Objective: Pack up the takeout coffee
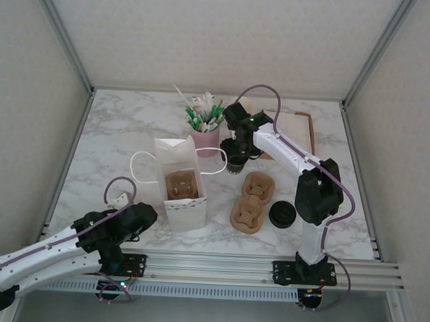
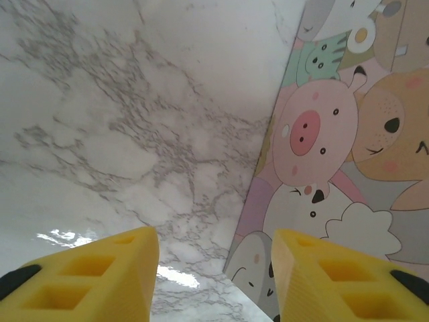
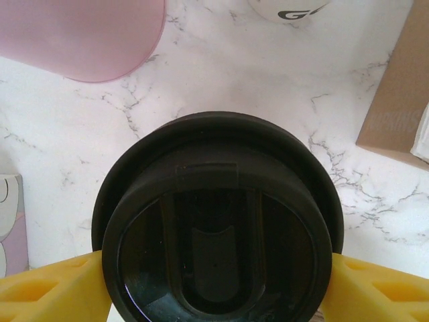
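1. Coffee (image 1: 236, 164): you will find it mid-table with its black lid on, just beside the pink cup (image 1: 204, 139) and behind the carrier (image 1: 250, 202).
2. Right claw (image 3: 214, 298): closed around the coffee. In your right wrist view the yellow fingers (image 3: 47, 295) meet the lid's rim on both sides.
3. Height of the coffee: you cannot tell from either view whether its base rests on the table (image 1: 115, 138) or hangs just above it.
4. Left claw (image 2: 214, 268): at middling width, with nothing between the fingers. You look down on bare marble, with the cartoon-printed side of the bag (image 2: 335, 134) just to the right.
5. Bag: it stands upright left of centre with its mouth open and its handles splayed to both sides. You can see a second carrier (image 1: 181, 186) seated inside it.
6. Carrier: it lies flat to the right of the bag, slots up, well apart from the left claw.
7. Loose lid (image 1: 282, 215): it lies on the table just beside the carrier's right edge.
8. Brown box (image 1: 297, 133): it sits at the far right, behind your right arm.
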